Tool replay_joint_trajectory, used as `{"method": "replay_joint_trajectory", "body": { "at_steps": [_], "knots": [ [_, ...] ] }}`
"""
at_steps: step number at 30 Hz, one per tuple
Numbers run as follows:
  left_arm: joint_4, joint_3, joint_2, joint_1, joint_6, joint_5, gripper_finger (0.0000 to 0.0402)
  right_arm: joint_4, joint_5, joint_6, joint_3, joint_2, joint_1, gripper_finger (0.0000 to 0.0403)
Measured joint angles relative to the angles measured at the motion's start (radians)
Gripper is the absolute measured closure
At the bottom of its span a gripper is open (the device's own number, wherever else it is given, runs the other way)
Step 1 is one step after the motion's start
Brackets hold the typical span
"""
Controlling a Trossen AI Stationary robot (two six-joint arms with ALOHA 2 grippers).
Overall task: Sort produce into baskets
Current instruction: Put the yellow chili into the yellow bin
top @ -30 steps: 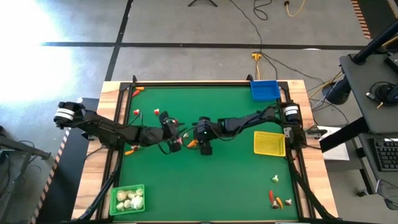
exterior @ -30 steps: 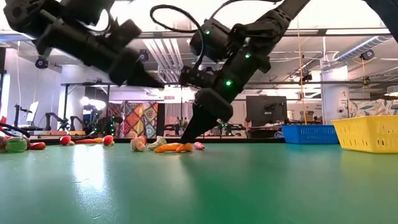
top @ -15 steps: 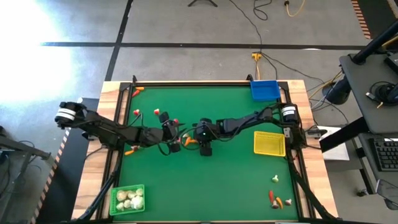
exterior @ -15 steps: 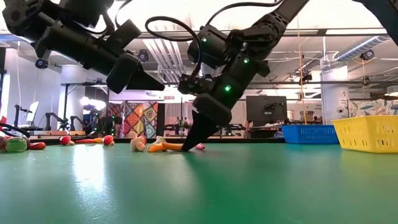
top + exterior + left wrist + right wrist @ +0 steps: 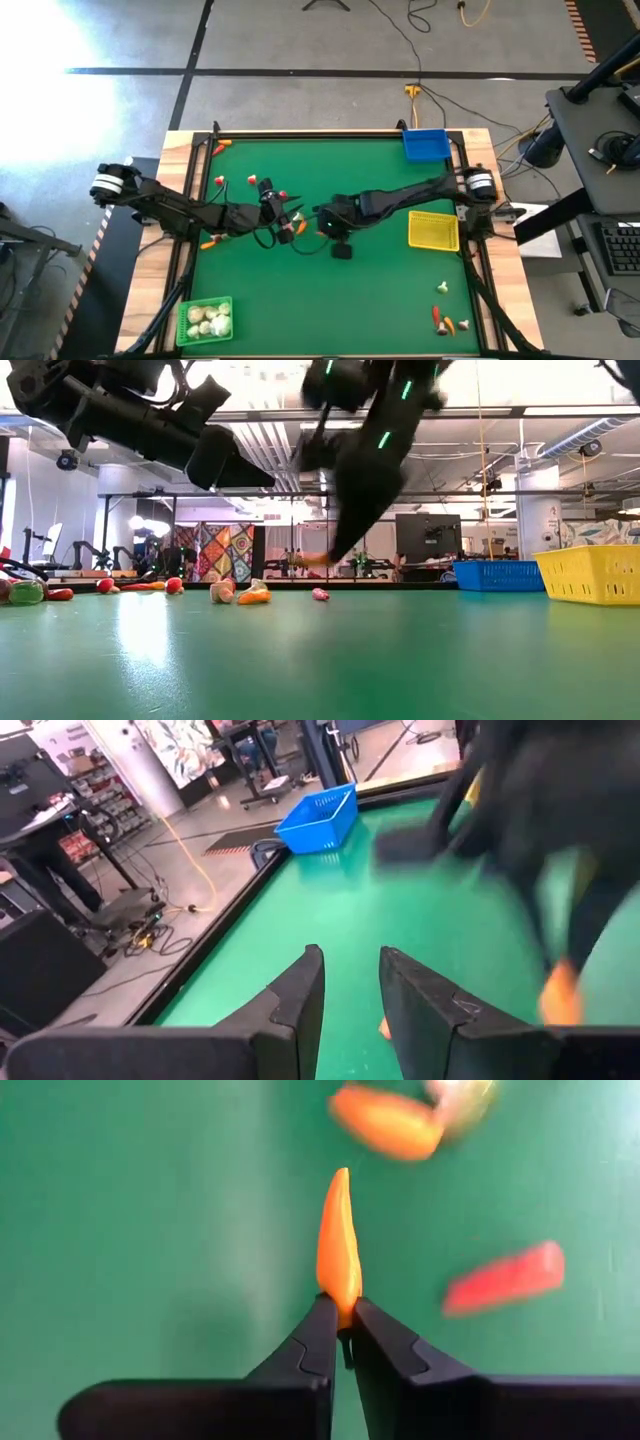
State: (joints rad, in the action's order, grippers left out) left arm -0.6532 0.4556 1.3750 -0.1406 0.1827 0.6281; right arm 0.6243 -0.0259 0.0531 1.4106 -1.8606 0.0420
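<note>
From above, we're seeing the right gripper (image 5: 322, 222) mid-table, w/ the yellow basket (image 5: 433, 231) nearby, likely its target. Low view: we're lifting clear of the table. Right wrist: we're pinching a carrot (image 5: 338, 1250) by one end. Left gripper (image 5: 350, 995) is hovering part-open, empty.

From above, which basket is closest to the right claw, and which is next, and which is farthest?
From the right gripper at the table's middle:
1. Yellow basket, on the right side.
2. Blue basket, at the far right corner.
3. Green basket, at the near left corner.

table (image 5: 360, 300): green top | on it: green basket (image 5: 205, 320), yellow basket (image 5: 433, 230), blue basket (image 5: 426, 145)
</note>
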Motion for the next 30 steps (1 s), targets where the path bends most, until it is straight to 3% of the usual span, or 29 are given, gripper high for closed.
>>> {"method": "replay_joint_trajectory", "body": {
  "at_steps": [5,9,15,19,25,30],
  "knots": [
    [0.004,0.000,0.001,0.000,0.003,0.000,0.0318,0.518,-0.057,0.268,0.025,0.137,0.060,0.0384],
    [0.000,0.000,0.008,0.000,0.001,-0.001,0.0318,0.751,-0.107,0.602,-0.071,0.283,0.115,0.0384],
    [0.024,0.000,0.010,0.000,-0.007,0.000,0.0318,0.758,-0.105,0.920,-0.336,0.510,0.192,0.0384],
    [0.014,0.004,0.010,0.000,0.000,0.000,0.0318,0.715,-0.091,1.047,-0.505,0.616,0.207,0.0380],
    [0.009,0.014,0.010,0.000,-0.011,0.000,0.0318,0.572,-0.044,1.024,-0.652,0.667,0.207,0.0352],
    [-0.012,0.021,0.010,0.000,-0.008,0.000,0.0318,0.622,-0.025,0.971,-0.615,0.642,0.207,0.0311]
  ]
}}
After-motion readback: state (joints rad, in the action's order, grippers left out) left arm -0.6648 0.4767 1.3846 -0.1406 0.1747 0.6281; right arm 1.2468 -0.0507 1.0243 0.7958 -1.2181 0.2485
